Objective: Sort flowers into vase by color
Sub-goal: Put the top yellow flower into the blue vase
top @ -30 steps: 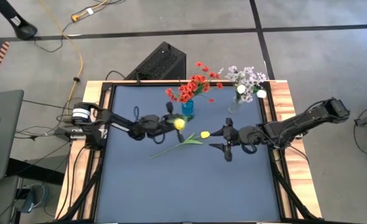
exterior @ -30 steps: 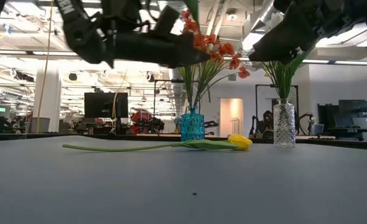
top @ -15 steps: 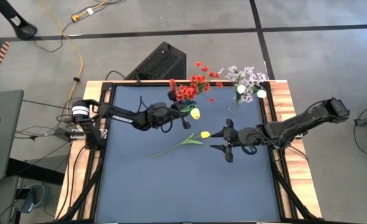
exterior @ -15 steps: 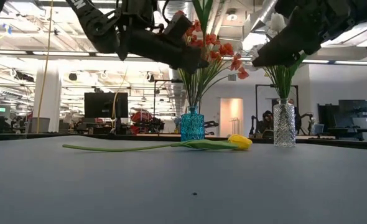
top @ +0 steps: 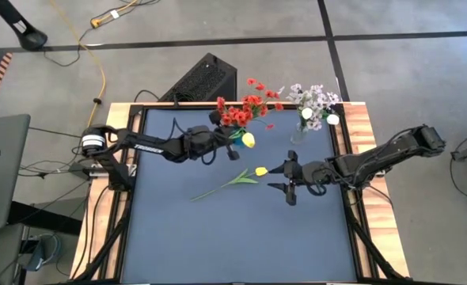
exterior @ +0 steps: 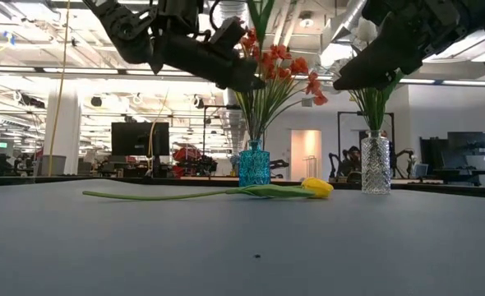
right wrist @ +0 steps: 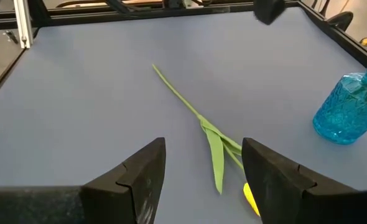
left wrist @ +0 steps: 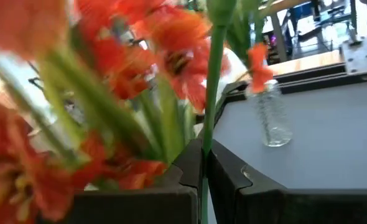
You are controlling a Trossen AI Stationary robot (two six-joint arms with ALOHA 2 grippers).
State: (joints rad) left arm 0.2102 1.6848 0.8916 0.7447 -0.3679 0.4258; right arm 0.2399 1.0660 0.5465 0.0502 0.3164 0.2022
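Red blossom clusters (top: 248, 109) stand upright in the blue vase (exterior: 254, 165) at the table's far edge; a yellow tulip (top: 248, 141) hangs beside them. Lilac-white sprays (top: 314, 100) and white tulips (top: 307, 114) fill the clear vase (exterior: 375, 164). Another yellow tulip (top: 260, 171) lies flat mid-table.

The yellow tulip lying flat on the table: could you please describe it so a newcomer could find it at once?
Start at the blue vase of red flowers near the table's far edge. Just in front of it, beside the right end effector, lies the yellow tulip. Unlike the other yellow tulip, held up at that vase, it rests loose on the mat.
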